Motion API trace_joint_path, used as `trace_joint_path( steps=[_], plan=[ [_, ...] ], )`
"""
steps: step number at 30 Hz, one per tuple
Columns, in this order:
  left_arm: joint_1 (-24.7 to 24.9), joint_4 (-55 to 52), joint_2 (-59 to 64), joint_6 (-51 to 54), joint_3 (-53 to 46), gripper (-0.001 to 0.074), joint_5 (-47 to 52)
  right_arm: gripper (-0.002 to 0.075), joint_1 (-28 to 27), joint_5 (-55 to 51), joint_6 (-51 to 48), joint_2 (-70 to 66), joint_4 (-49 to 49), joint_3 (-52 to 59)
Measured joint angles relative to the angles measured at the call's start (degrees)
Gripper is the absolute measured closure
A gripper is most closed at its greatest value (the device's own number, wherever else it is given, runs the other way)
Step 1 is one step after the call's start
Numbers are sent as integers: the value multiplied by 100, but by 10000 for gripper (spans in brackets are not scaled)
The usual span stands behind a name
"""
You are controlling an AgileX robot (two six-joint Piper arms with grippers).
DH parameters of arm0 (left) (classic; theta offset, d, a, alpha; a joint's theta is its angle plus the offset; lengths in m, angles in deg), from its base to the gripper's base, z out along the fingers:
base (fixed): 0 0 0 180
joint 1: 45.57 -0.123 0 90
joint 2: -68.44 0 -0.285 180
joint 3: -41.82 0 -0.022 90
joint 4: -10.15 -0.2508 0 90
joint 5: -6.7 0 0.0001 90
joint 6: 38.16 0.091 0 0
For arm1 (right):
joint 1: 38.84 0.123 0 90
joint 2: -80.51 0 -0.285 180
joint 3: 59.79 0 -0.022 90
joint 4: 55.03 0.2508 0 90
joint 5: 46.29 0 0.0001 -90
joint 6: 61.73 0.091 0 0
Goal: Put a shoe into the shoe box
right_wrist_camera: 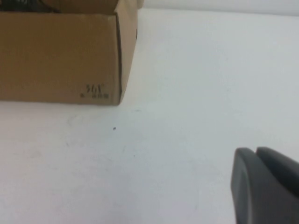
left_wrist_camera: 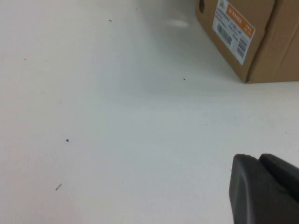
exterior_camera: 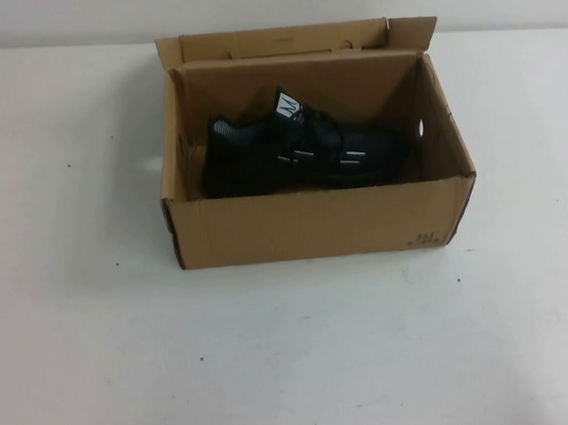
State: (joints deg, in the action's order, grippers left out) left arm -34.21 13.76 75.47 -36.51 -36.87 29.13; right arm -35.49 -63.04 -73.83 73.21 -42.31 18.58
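My black shoe (exterior_camera: 305, 149) with white dashes sits inside the brown shoe box (exterior_camera: 313, 225); my dark left pincer (left_wrist_camera: 264, 189) and right pincer (right_wrist_camera: 264, 184) hover over the white surface (exterior_camera: 291, 355) near it.

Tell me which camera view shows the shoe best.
The high view: the shoe lies inside the open shoe box, seen from its side. Both wrist views show mostly the box's outside; the left gripper and right gripper sit apart from it.

Broad white table (exterior_camera: 91, 356), matte surface, a few dark specks (small, scattered), pale wall (exterior_camera: 64, 16) behind, soft even light
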Motion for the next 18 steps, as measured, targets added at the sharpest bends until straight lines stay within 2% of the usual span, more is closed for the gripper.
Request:
trace_joint_path(
  steps=[6, 18],
  plan=[
    [0, 0, 0, 0, 0, 736, 0, 743, 0, -338, 91, 3, -266, 46],
    [0, 0, 0, 9, 0, 736, 0, 743, 0, -349, 111, 3, -275, 46]
  ],
)
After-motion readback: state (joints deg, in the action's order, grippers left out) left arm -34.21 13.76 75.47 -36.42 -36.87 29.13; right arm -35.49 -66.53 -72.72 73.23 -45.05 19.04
